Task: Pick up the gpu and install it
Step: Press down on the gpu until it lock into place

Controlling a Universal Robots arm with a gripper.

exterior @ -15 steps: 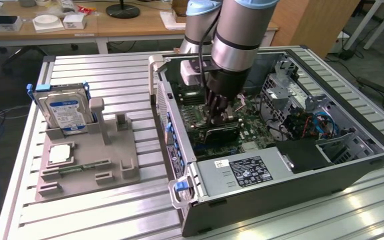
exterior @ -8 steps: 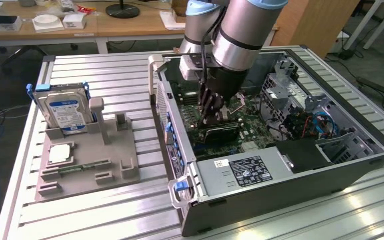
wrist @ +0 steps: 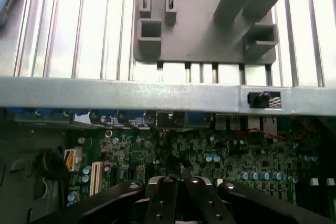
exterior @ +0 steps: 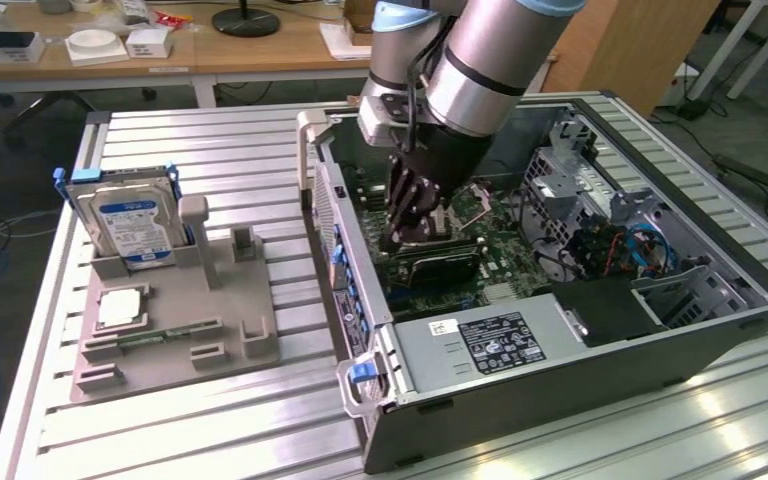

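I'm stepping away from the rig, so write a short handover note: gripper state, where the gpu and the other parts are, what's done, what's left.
Gripper: shut, down inside the open computer case, over the motherboard.
Gpu: a dark card sits on the motherboard right below the fingertips; it is not gripped; whether it is fully seated can't be told.
Other parts: hard drive stands upright in the gray holder tray at the exterior view's left; memory stick lies in the tray.
Done: gpu is off the tray and inside the case.
Left: confirm the card is seated.
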